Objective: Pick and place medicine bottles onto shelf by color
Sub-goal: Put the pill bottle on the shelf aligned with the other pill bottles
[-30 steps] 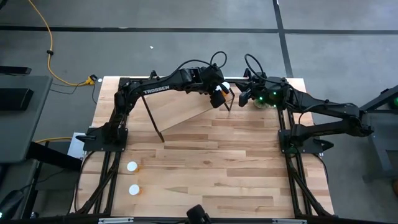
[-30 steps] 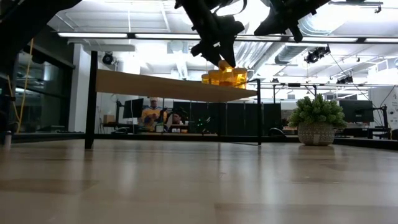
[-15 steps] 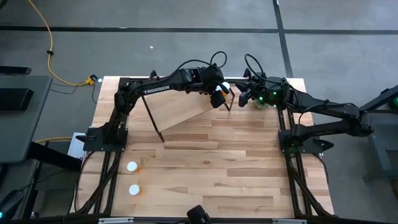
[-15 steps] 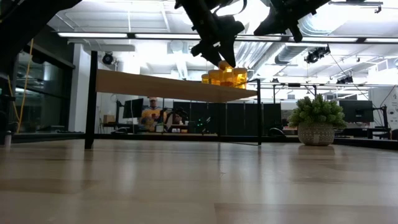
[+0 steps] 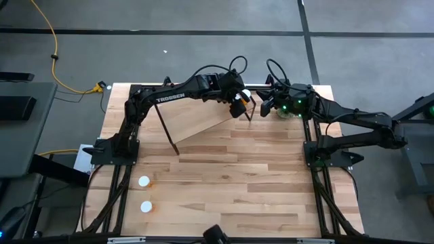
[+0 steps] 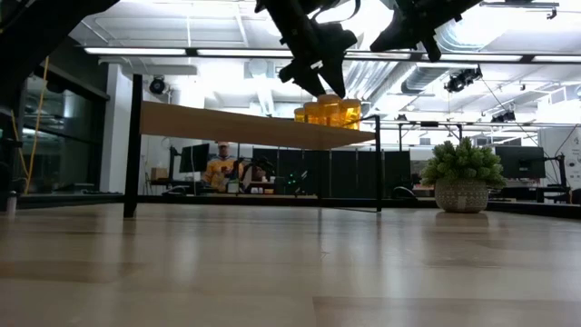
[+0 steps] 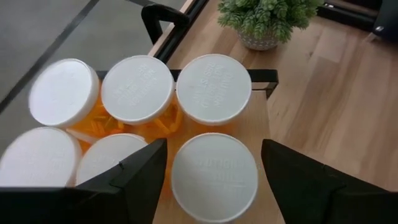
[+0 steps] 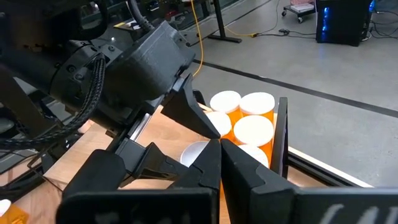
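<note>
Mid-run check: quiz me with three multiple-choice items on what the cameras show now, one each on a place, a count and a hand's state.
1. Where do the two bottles not yet on the shelf stand?
A. on the tabletop, left side
B. on the floor
C. under the shelf

2. How many white caps show in the left wrist view?
A. four
B. six
C. eight

3. How is the right hand?
A. shut, holding nothing
B. wide open
C. closed on a bottle

Answers: 1 A, both stand near the tabletop's left edge. 2 B, six caps cluster under the open left hand. 3 A, its fingers meet with nothing between them.
</note>
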